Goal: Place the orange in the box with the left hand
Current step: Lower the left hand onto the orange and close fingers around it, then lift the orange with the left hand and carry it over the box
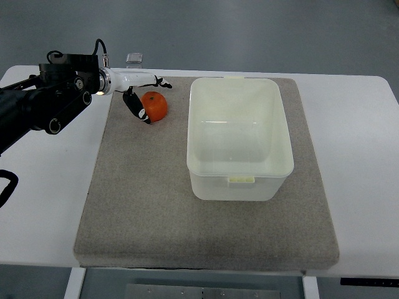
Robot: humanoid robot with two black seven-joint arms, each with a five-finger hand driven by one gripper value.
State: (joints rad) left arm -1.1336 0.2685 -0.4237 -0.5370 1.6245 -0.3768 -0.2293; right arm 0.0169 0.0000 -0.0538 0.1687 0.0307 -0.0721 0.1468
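Box [240,138], orange [155,105] by left robot hand [138,96]

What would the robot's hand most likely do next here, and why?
Probably close its fingers on the orange and lift it. The left hand is already at the orange, fingers on its left side and above it, but the fruit looks to be resting on the grey mat, and the white box to its right is empty.

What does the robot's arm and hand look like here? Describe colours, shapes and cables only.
Only the left arm shows: a black, boxy, angular structure with round silver bolts or joints on its sides. A thin black cable loops above the wrist. A shiny white, tube-like section leads to the left hand, whose slim fingers are mostly black with white markings. The right arm is out of view.
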